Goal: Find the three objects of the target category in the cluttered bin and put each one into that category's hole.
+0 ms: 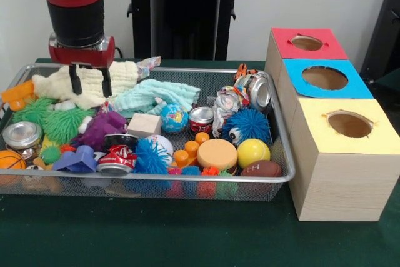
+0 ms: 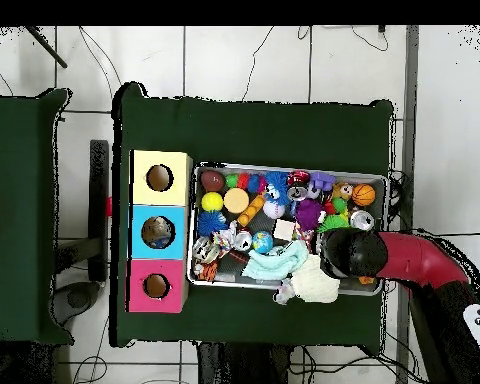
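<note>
The wire mesh bin (image 1: 284, 178) is full of toys; it also shows in the overhead view (image 2: 284, 166). My gripper (image 1: 92, 90) is open and empty at the bin's far left corner, with its fingertips (image 1: 76, 85) down at a cream cloth (image 1: 128, 73). I cannot tell whether they touch the cloth. Three boxes with holes stand in a row to the right of the bin: red (image 1: 307, 43), blue (image 1: 325, 78) and yellow (image 1: 350, 124). In the overhead view the arm's head (image 2: 352, 254) hides the gripper.
The bin holds a mint cloth (image 1: 156, 95), a globe ball (image 1: 174, 117), a yellow ball (image 1: 253, 152), a football (image 1: 261, 169), a blue spiky ball (image 1: 247, 124), crushed cans (image 1: 117, 157) (image 1: 200, 119) (image 1: 259, 90), a wood block (image 1: 144, 124) and green fuzzy toys (image 1: 62, 123).
</note>
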{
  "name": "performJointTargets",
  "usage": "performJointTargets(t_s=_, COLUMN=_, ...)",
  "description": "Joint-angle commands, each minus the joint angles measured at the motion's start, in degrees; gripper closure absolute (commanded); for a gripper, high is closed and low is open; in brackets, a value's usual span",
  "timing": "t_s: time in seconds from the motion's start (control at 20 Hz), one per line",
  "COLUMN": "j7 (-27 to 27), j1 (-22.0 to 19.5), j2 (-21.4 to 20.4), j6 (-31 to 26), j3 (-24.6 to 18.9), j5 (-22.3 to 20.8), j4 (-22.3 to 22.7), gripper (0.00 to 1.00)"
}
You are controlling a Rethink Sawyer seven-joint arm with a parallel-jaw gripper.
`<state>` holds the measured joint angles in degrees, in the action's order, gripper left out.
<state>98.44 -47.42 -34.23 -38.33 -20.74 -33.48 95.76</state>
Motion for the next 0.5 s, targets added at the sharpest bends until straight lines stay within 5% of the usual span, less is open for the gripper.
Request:
performJointTargets(t_s=0.05, j7=-14.5, j1=-1.2, j2=4.9, j6=2.1, j3=-5.5, j5=-6.3, j4=-5.5, gripper=0.0)
performJointTargets(t_s=0.5, j7=-15.3, j1=-2.0, j2=13.7, j6=1.5, j3=-6.0, j5=-9.3, j4=-12.4, gripper=0.0)
